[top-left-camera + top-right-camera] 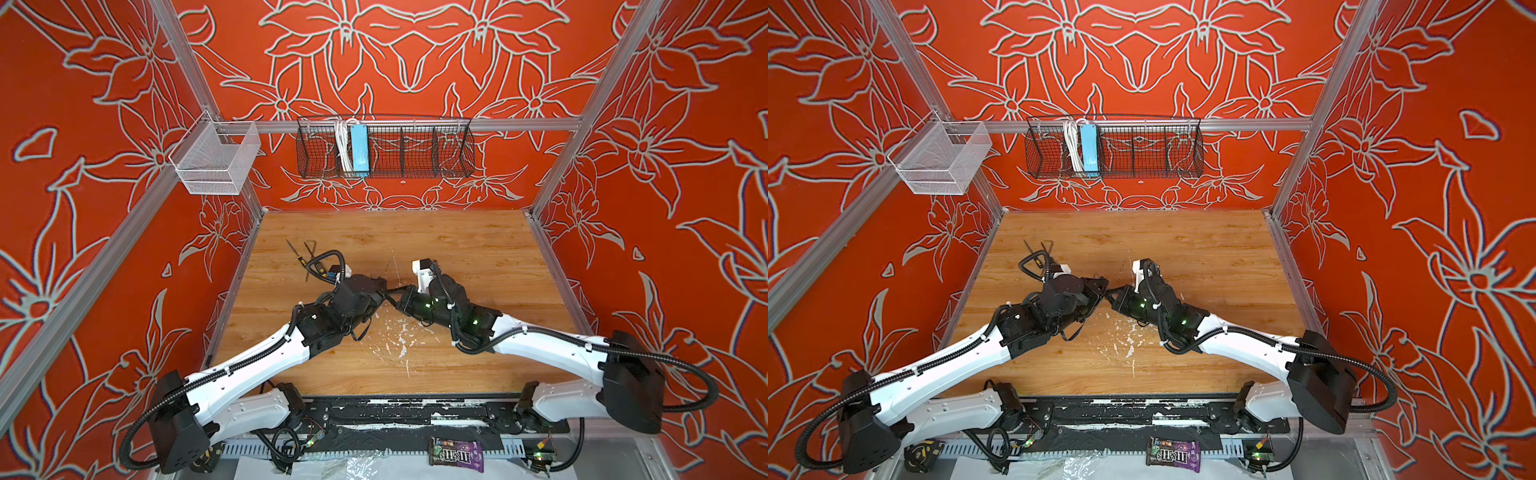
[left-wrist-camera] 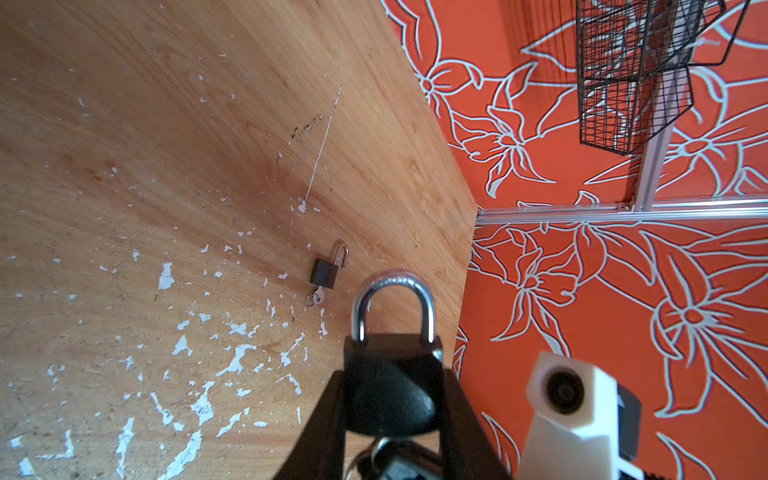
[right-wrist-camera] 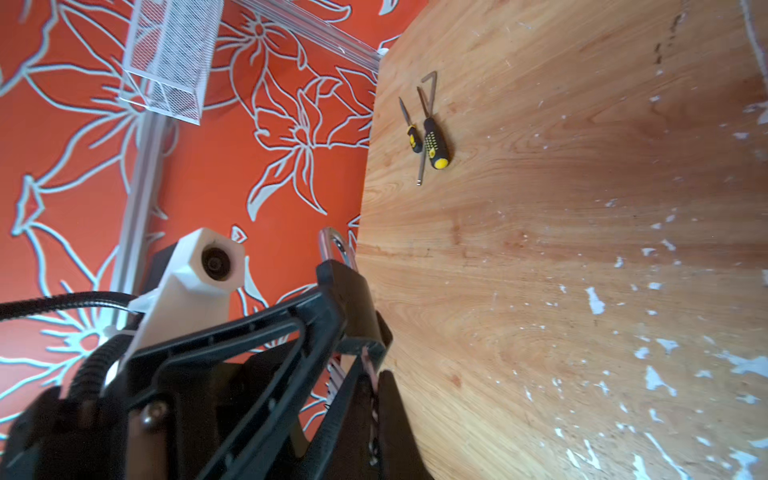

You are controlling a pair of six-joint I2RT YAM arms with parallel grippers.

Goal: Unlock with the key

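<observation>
The left pincer (image 2: 392,374) is gripping the padlock (image 2: 390,349) by its body; the right pincer (image 3: 369,354), fully closed, is pinching the key (image 3: 367,376) at its base.

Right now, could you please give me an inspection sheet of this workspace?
Surface: wooden table, finish chipped into white flecks.
Job's things: padlock, shackle looks closed, held by the left gripper; key under it, mostly hidden.
Clutter: small padlock with its key inserted, two screwdrivers and a hex key on the table; candy packet in front of it.
Grippers: left shut on the padlock body; right gripper shut, apparently pinching the key.
Cables: black conduit along both arms; white cord in the black wire basket.
Surroundings: red floral walls; blue power strip in that basket; white mesh basket.
</observation>
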